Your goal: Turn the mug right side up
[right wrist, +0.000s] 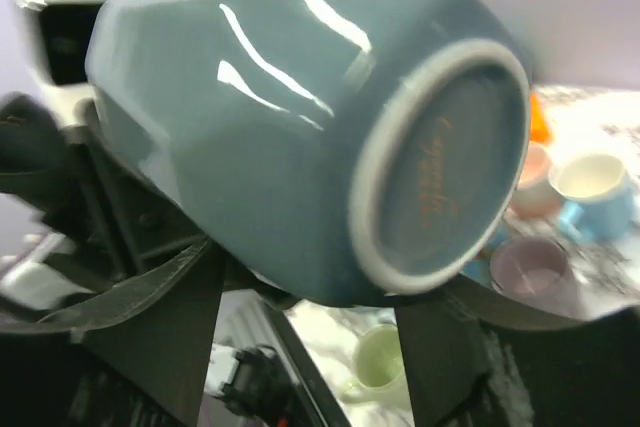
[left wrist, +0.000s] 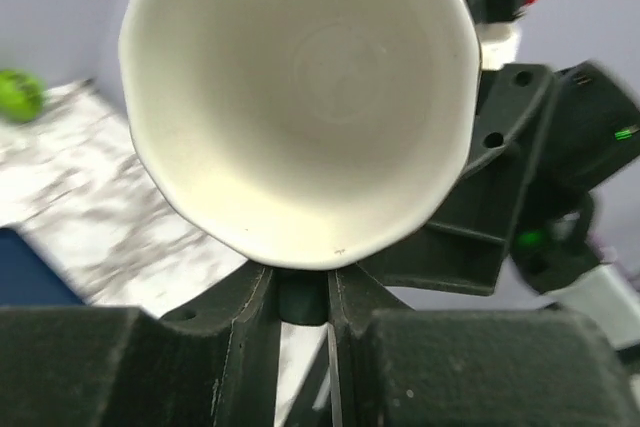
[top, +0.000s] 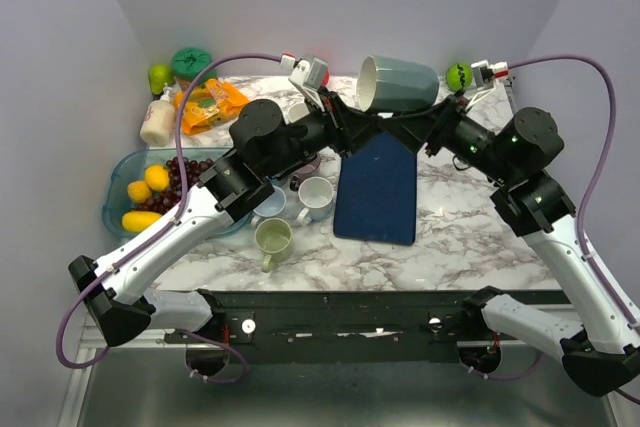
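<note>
A grey-blue mug [top: 400, 82] with a white inside hangs in the air on its side, above the far end of a dark blue mat [top: 377, 192], with its mouth facing left. My left gripper [top: 362, 125] is shut on the mug's handle under the rim. In the left wrist view the handle [left wrist: 300, 297] is pinched between the jaws below the open mouth [left wrist: 300, 97]. My right gripper [top: 402, 127] is open just under the mug's body. In the right wrist view its fingers [right wrist: 185, 327] stand wide apart beneath the mug's base [right wrist: 450, 177].
Near the left arm stand a pale green mug [top: 272, 237], a white mug [top: 316, 195] and a blue one [top: 270, 205]. A clear tub of fruit [top: 118, 187] sits at the left. An orange bag [top: 210, 105], a white bottle [top: 158, 119] and a green ball [top: 458, 75] lie at the back.
</note>
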You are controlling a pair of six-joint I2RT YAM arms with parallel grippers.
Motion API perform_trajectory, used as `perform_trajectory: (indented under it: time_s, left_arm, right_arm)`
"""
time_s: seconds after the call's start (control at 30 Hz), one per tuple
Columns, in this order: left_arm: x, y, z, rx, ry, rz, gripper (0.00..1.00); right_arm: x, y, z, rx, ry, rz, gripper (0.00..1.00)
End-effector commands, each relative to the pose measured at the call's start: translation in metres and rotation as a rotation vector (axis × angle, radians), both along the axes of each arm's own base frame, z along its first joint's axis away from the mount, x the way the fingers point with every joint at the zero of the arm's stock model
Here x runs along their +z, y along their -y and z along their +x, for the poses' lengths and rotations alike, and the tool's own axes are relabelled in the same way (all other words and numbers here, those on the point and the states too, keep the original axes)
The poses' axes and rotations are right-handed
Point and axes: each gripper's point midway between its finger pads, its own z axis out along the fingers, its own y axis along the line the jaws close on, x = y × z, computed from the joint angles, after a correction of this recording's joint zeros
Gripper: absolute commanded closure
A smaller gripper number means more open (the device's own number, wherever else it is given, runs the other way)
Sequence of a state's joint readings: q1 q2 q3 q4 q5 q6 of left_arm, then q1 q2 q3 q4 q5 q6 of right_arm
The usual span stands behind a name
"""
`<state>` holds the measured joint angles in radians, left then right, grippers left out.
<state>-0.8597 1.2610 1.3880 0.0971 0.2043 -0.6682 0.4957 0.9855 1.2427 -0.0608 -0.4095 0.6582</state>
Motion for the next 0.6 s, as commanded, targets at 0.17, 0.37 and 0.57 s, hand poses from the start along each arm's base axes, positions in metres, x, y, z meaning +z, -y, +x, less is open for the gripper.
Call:
perform_trajectory:
  time_s: [0.17, 0.37, 0.57]
  left_arm:
    - [-0.038, -0.043, 0.013, 0.204, -0.044, 0.264, 1.0]
    - [-0.085, -0.046, 0.003, 0.2, -0.089, 0.45, 1.0]
    - [-0.16, -0.049, -0.029, 0.2, -0.112, 0.679, 1.0]
  right_arm:
    - [-0.095, 0.051, 0.016, -0.308, -0.242, -0.243, 0.18]
    - [-0.115, 0.093, 0.021, -0.53, -0.301, -0.299, 0.18]
    - [-0.111, 0.123, 0.023, -0.664, -0.314, -0.401, 0.17]
